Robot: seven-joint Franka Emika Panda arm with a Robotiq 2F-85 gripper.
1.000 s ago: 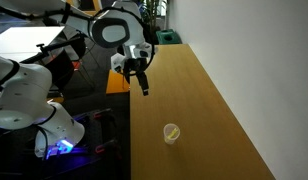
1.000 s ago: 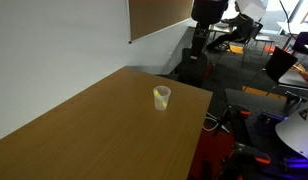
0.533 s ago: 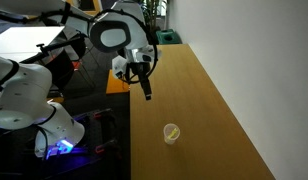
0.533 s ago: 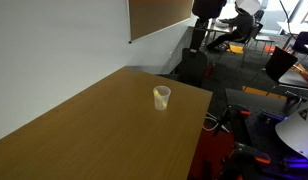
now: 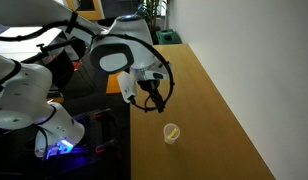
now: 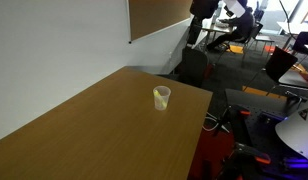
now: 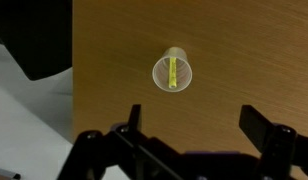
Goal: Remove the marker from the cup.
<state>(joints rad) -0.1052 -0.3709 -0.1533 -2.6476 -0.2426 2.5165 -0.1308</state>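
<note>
Compared with a second ago, the tool [image 5: 152,101] sits nearer the cup [image 5: 171,133], which stands upright on the wooden counter [image 5: 209,95]. In the wrist view its jaws are spread wide and empty, well apart from the cup. The yellow marker [image 7: 173,75] lies inside the cup, untouched. Only the approach is under way; descent, grasp and lift-out remain.
</note>
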